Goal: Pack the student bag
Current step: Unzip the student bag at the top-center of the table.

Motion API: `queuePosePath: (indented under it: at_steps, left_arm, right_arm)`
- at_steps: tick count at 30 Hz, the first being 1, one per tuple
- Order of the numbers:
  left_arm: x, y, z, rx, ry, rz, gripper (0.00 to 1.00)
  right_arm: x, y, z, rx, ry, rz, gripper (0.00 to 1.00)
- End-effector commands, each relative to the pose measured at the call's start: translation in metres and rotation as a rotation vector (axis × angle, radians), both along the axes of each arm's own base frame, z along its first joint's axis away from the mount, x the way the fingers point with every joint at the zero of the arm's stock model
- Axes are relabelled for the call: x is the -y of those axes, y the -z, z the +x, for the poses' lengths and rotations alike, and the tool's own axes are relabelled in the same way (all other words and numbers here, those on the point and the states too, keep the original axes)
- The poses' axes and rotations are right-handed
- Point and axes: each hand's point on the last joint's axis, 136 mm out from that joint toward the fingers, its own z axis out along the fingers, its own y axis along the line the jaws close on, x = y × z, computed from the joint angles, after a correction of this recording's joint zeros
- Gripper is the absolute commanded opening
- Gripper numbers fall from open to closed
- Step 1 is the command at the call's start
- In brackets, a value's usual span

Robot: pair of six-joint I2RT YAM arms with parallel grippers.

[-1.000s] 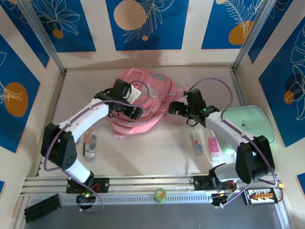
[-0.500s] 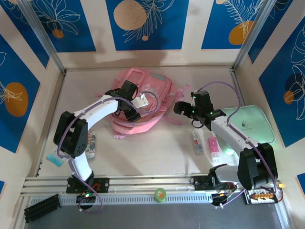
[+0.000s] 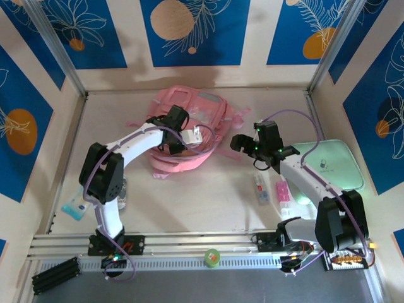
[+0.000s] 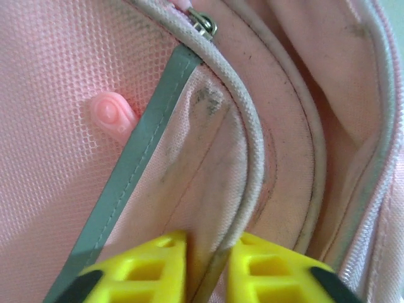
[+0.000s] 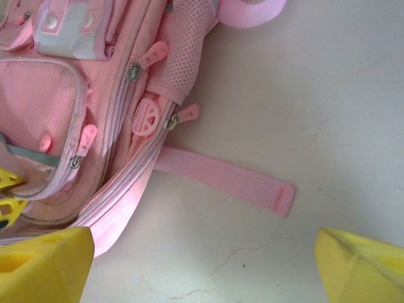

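Large soft pink fabric student bag lies flat, far centre of pale table, long axis slanting near-left to far-right. Left gripper clenched on bag's pale piped pocket rim. Right gripper spread wide, empty, just right of bag, above loose pink strap.

No word, number or brand name can be read in any view. On the student bag, a raised pink round emblem, divided like a peace sign, is seen left of centre in the right wrist frame. A small dark mark is carried by the mint-green case at the right of the top frame, but it is too small to be made out. Printing on the white packet and pink packet is blurred.
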Motion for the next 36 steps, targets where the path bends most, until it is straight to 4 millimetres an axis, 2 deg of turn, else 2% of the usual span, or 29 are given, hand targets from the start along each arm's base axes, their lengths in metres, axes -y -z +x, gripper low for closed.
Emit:
queuePosePath:
  at_steps: [1, 4, 11, 16, 18, 22, 26, 28, 36]
  left_arm:
    - [0.013, -0.049, 0.004, 0.079, 0.011, -0.122, 0.09]
    - [0.015, -0.070, -0.001, 0.110, -0.008, -0.200, 0.03]
    - [0.009, -0.113, -0.018, 0.182, -0.058, -0.375, 0.00]
    - [-0.009, -0.118, -0.023, 0.207, -0.128, -0.463, 0.00]
    - [-0.014, -0.118, -0.024, 0.200, -0.152, -0.503, 0.00]
    - [-0.019, -0.117, -0.027, 0.201, -0.178, -0.536, 0.00]
    - [-0.020, -0.115, -0.029, 0.187, -0.177, -0.548, 0.00]
    - [-0.019, -0.115, -0.029, 0.184, -0.175, -0.551, 0.00]
    - [-0.023, -0.112, -0.024, 0.191, -0.194, -0.538, 0.00]
  right_arm:
    - [-0.012, -0.006, 0.005, 0.004, -0.031, 0.070, 0.90]
    - [-0.028, -0.009, 0.015, -0.007, -0.081, 0.122, 0.89]
    - [-0.061, -0.025, 0.046, 0.007, -0.177, 0.230, 0.88]
    - [-0.089, -0.028, 0.075, 0.004, -0.290, 0.327, 0.86]
    - [-0.101, -0.022, 0.086, -0.023, -0.328, 0.367, 0.84]
    - [-0.112, -0.006, 0.101, -0.068, -0.355, 0.388, 0.82]
    - [-0.121, 0.007, 0.105, -0.093, -0.403, 0.389, 0.82]
    - [-0.129, 0.007, 0.103, -0.095, -0.466, 0.408, 0.82]
    - [-0.146, 0.010, 0.082, -0.130, -0.622, 0.490, 0.82]
